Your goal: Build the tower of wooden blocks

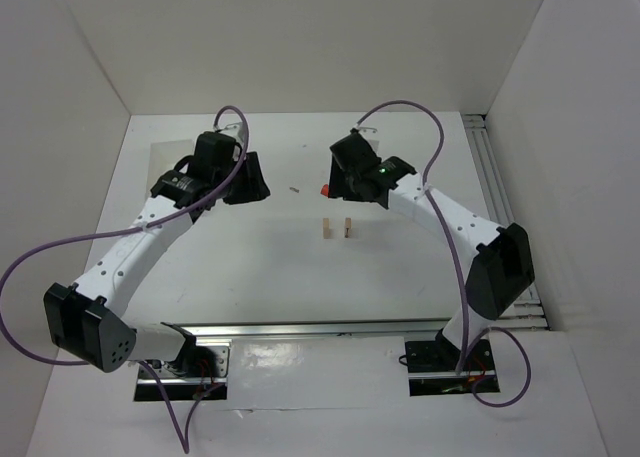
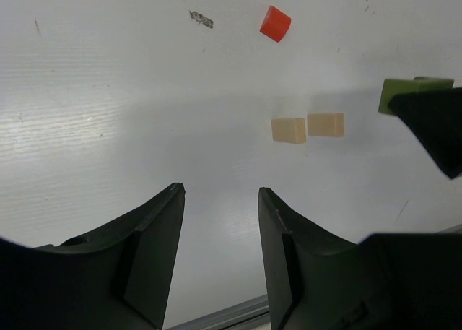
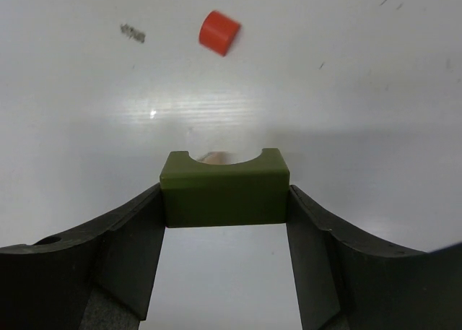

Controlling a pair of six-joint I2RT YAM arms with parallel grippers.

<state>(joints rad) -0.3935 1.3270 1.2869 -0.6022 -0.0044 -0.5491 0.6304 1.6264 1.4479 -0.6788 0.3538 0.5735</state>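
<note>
Two pale tan blocks (image 1: 327, 229) (image 1: 347, 227) stand upright side by side in the middle of the white table, a small gap between them; the left wrist view shows them too (image 2: 289, 130) (image 2: 325, 124). A red piece (image 1: 325, 191) (image 2: 275, 23) (image 3: 219, 32) lies on its own behind them. A dark green block (image 3: 224, 189) (image 2: 401, 93) with an arched notch is held above the table with my right gripper (image 3: 224, 194) (image 1: 348, 182) shut on its two ends. My left gripper (image 2: 220, 194) (image 1: 248, 180) hangs open and empty, left of the blocks.
A small dark speck (image 1: 294, 189) (image 2: 201, 18) lies on the table left of the red piece. White walls enclose the table on three sides. A metal rail (image 1: 320, 329) runs along the near edge, another (image 1: 497, 177) along the right side.
</note>
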